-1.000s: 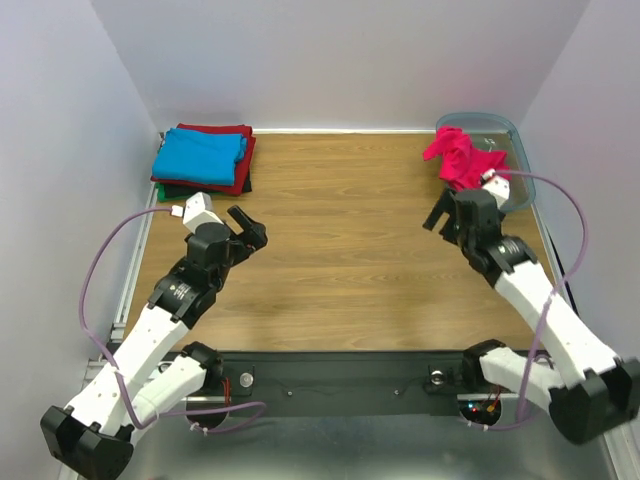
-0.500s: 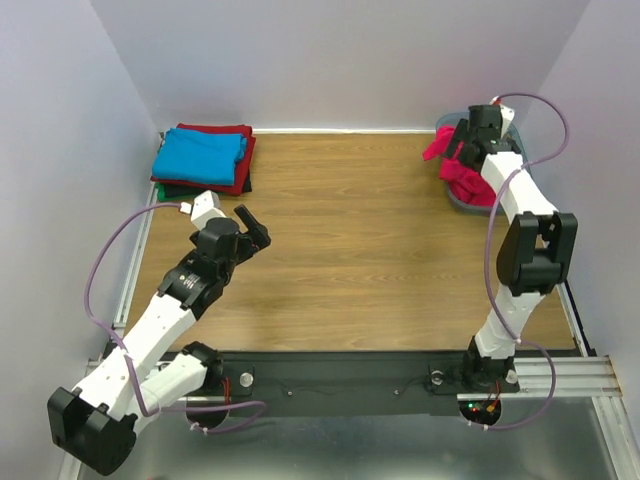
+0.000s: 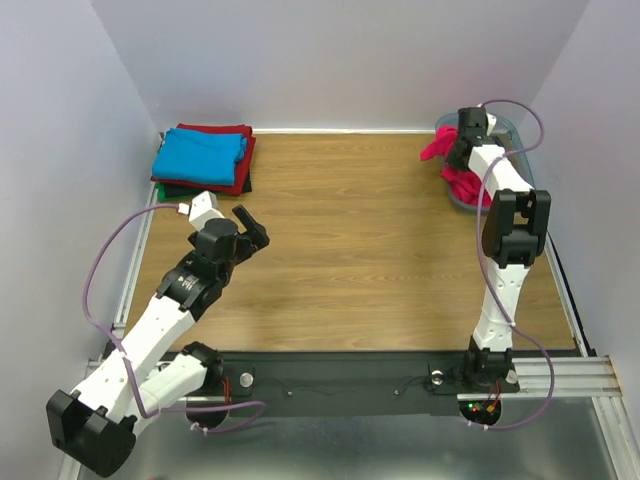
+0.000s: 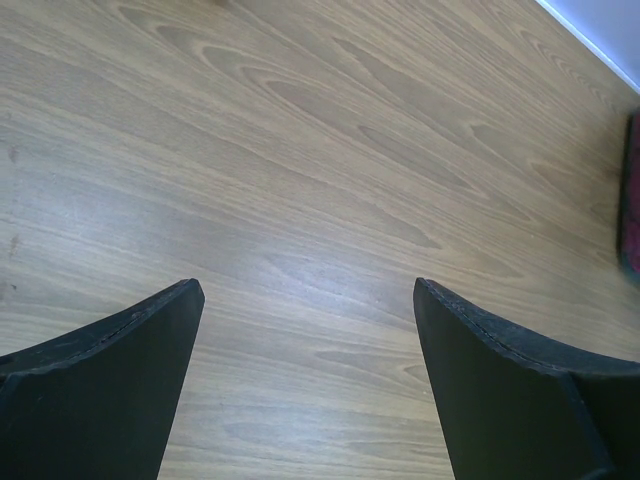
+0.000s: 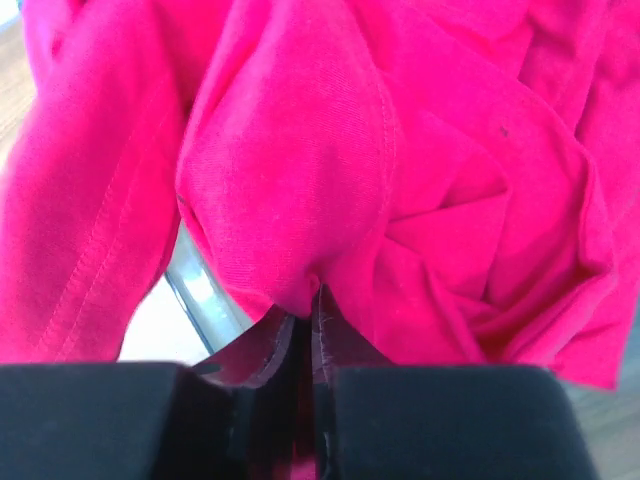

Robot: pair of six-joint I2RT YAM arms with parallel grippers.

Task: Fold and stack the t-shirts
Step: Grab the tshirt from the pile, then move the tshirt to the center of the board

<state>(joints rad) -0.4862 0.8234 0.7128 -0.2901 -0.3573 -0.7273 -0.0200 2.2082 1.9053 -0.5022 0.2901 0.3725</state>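
Note:
A crumpled bright pinkish-red t-shirt (image 3: 452,168) hangs over the rim of the bin at the table's far right corner. My right gripper (image 3: 458,152) reaches over it, shut on a fold of that shirt (image 5: 300,200); cloth fills the right wrist view and the jaws meet at the pinched fold. Folded t-shirts (image 3: 203,158) lie stacked at the far left corner, sky blue on top of dark red, with green and black edges below. My left gripper (image 3: 252,225) hovers open over bare wood, fingers (image 4: 110,380) wide apart with nothing between them.
The translucent blue-grey plastic bin (image 3: 512,150) stands against the right wall at the back; its rim (image 5: 195,285) shows under the shirt. White walls close in the table on three sides. A metal rail (image 3: 135,270) runs along the left edge.
My right arm swung from mid-table back to the bin and its gripper shut on the pinkish-red shirt. The left arm shifted only slightly.

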